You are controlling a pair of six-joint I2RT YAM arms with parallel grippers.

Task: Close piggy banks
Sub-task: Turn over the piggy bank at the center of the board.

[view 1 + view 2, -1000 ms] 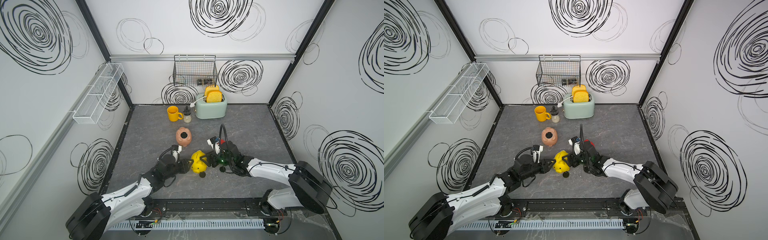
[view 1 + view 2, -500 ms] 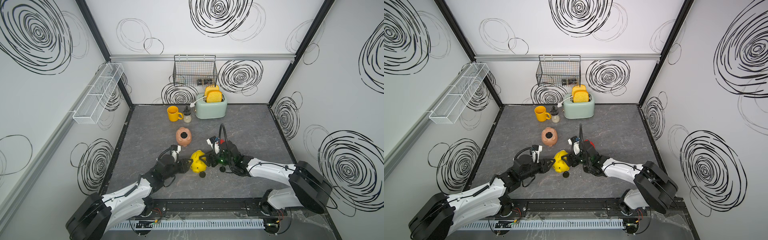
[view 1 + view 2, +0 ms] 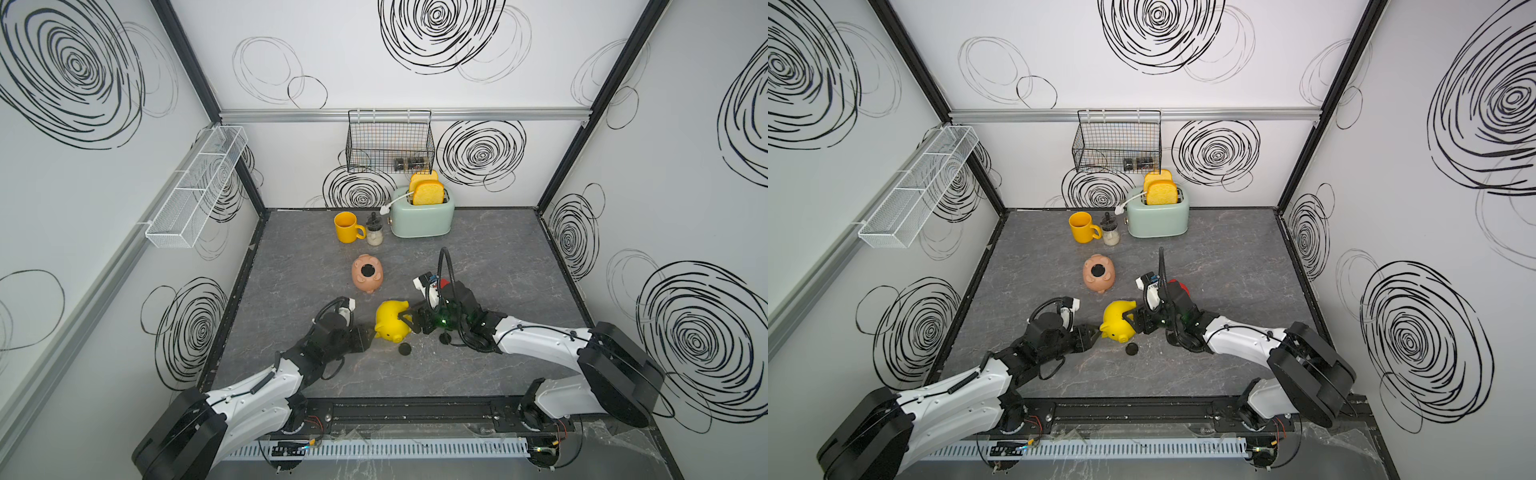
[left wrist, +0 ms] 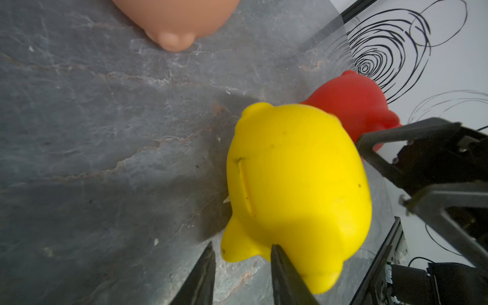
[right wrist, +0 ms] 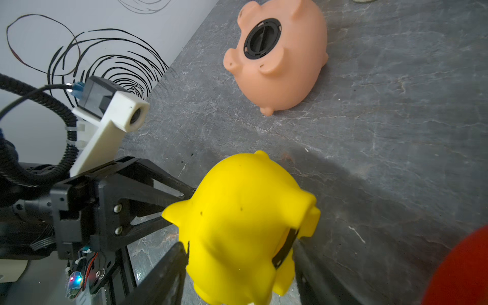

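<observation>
You have the yellow piggy bank (image 3: 392, 326) near the front middle of the worktop (image 3: 498, 249), between both arms. Your left hand (image 4: 241, 247) is part open close to one of the pig's ears, holding nothing. The coin slot (image 4: 247, 184) faces that wrist camera. Your right hand (image 5: 240, 253) comes in from the opposite end. Its fingers are spread wide around the pig's body and pressed against its flanks. Between the pig's legs the right wrist view shows only a dark strip, so you cannot tell whether the belly hole is plugged.

A loose black plug (image 3: 404, 349) lies flat on the worktop just in front of the yellow pig, apart from both hands.

The pink piggy bank (image 3: 367, 274) lies belly up farther back, with a black cap (image 5: 261, 38) seated in its hole. The red piggy bank (image 4: 351, 103) sits just behind your right wrist and is mostly hidden in both top views. A yellow mug (image 3: 347, 226) and a toaster (image 3: 422, 216) stand along the back wall.
</observation>
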